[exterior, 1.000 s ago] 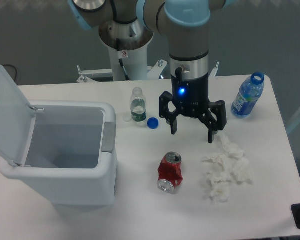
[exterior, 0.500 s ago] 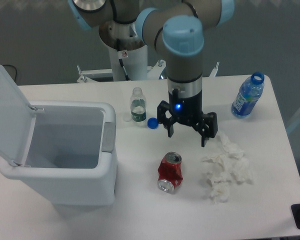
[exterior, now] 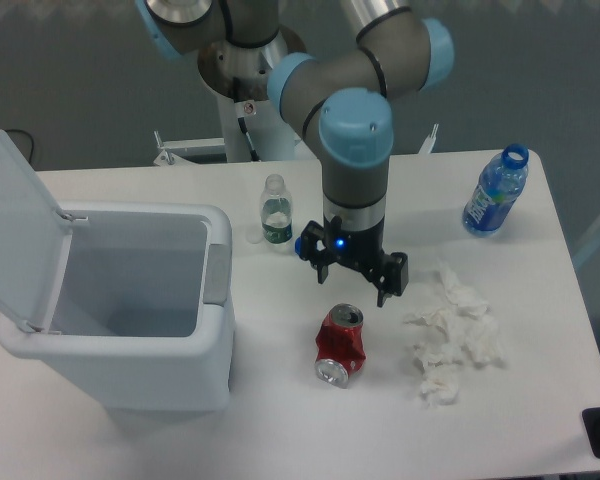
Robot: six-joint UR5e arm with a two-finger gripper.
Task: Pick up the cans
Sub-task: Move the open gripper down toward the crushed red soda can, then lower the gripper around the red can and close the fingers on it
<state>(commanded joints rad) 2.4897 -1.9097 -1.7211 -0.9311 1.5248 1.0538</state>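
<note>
From the fixed camera, the only view on offer: the end effector (exterior: 352, 280) hangs just above centre frame with its jaws spread wide and nothing between them, blue light glowing on the wrist. The cans (exterior: 340, 344) amount to one crushed red can lying on the white table (exterior: 540, 400) just below centre, silver ends showing, directly beneath the end effector and apart from it.

Here is where it could slip. The can is dented and lies at a slant, so if the jaws close across the crumpled waist off-centre, I reckon it could squirt sideways or roll (aluminium that thin gives no firm faces). Coming down too far would press it into the table and flatten it further.

To the right sits a heap of crumpled white tissue (exterior: 450, 340), near the can; a wide finger could snag a tuft and drag it along. The blue cap (exterior: 302, 245) and the small clear bottle (exterior: 274, 212) stand upper left of the end effector, close enough that a sweep that way might topple the bottle. The open white bin (exterior: 130, 300) at left and the blue bottle (exterior: 495, 192) at upper right look safely apart.
</note>
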